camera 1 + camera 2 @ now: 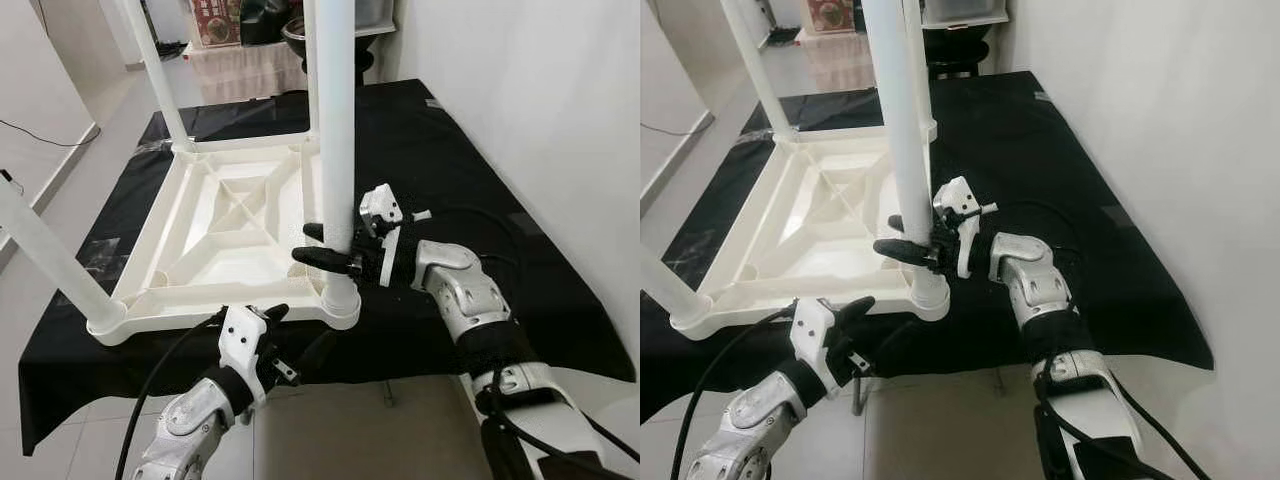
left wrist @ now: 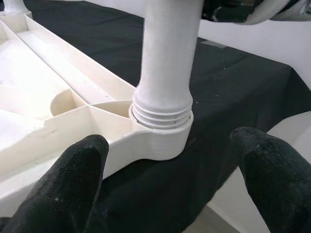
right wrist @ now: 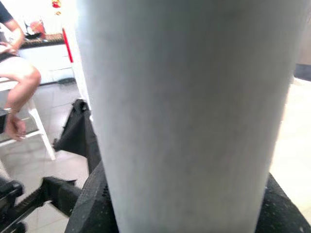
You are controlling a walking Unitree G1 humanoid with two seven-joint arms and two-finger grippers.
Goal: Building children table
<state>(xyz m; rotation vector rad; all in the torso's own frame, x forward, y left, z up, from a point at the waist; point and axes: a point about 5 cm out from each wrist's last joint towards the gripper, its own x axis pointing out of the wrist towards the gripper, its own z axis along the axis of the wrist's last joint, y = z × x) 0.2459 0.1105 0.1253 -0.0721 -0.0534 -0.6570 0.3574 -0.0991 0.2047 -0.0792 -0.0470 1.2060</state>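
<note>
**Upside down on the black cloth, one leg in the grip**

Here the white plastic table top (image 1: 225, 225) lies inverted on a black cloth (image 1: 440, 170), ribbed underside up. At the far left a leg (image 1: 50, 262) leans out from its corner socket; another (image 1: 160, 75) rises at the back corner. Below the near edge the left gripper (image 1: 285, 330) hovers with its two black fingers (image 2: 73, 179) spread wide, holding nothing, facing the near-right corner socket (image 2: 163, 136). In that socket stands the upright leg (image 1: 337, 140), threads showing at its base. The right gripper (image 1: 325, 245) clasps this leg just above the socket, one finger on each side. A seated person (image 3: 17, 73) shows beyond in the right wrist view.
</note>
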